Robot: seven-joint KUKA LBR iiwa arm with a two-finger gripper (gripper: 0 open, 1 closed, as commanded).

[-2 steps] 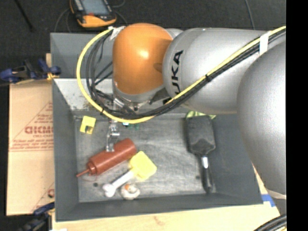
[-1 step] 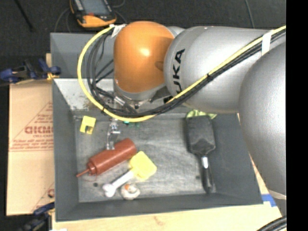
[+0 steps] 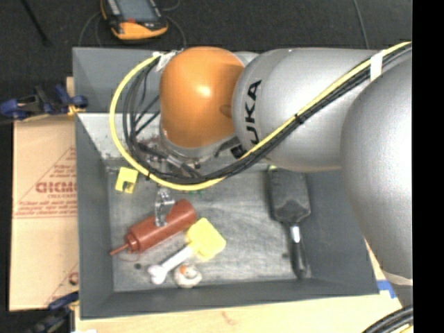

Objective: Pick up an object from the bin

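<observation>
Mostly hidden beneath the orange cover (image 3: 198, 96), gripper (image 3: 164, 208) over the red bottle (image 3: 154, 233), released or clenched unclear.

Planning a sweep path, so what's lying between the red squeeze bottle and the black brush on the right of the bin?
In the camera view, the yellow-headed tool and bare bin floor separate the red bottle from the black brush.

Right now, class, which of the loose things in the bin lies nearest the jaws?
The red squeeze bottle, lying on its side right at the jaws; the yellow block, yellow-headed tool and black brush lie farther off.
</observation>
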